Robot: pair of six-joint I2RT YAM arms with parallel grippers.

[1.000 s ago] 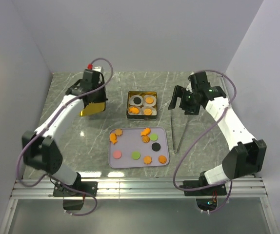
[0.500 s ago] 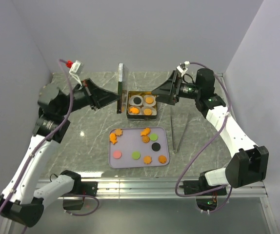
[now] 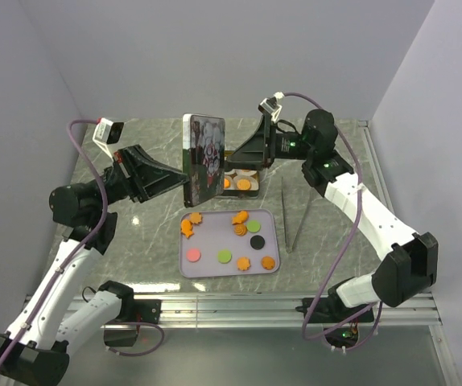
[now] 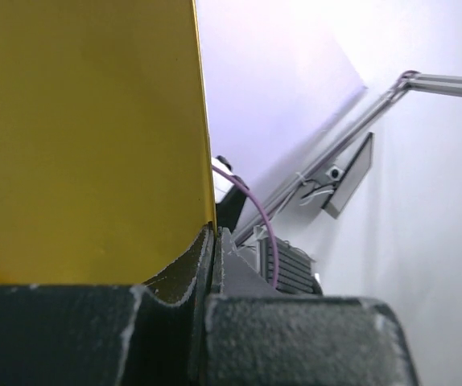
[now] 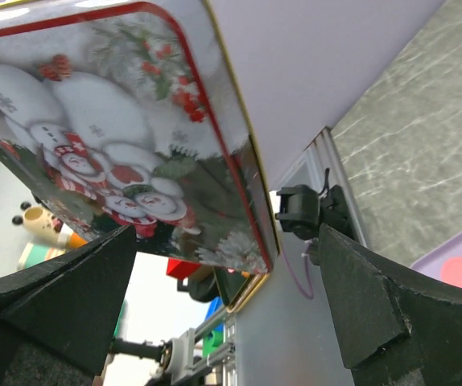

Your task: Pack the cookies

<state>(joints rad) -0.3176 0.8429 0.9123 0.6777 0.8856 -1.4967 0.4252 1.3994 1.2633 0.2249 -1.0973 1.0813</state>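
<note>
The cookies (image 3: 241, 219), orange pieces plus green, black and pink discs, lie on a lilac tray (image 3: 273, 219). A few orange ones (image 3: 245, 183) sit in paper cups in the gold tin (image 3: 255, 178), which is half hidden behind the lid. My left gripper (image 3: 183, 179) is shut on the tin lid (image 3: 204, 157) and holds it upright above the table, its snowman picture facing right. The left wrist view shows the lid's gold inner face (image 4: 86, 137) pinched in my left gripper (image 4: 212, 241). My right gripper (image 3: 234, 157) is open beside the lid's printed face (image 5: 126, 137), its fingers (image 5: 78, 297) apart.
Metal tongs (image 3: 295, 217) lie on the marble table to the right of the tray. A pink disc (image 5: 459, 272) on the tray shows at the right wrist view's lower right. Grey walls close in the back and sides.
The left arm has turned the lid so that its printed face shows, and raised it over the tin's left side. The right gripper has moved left, up to the lid.
</note>
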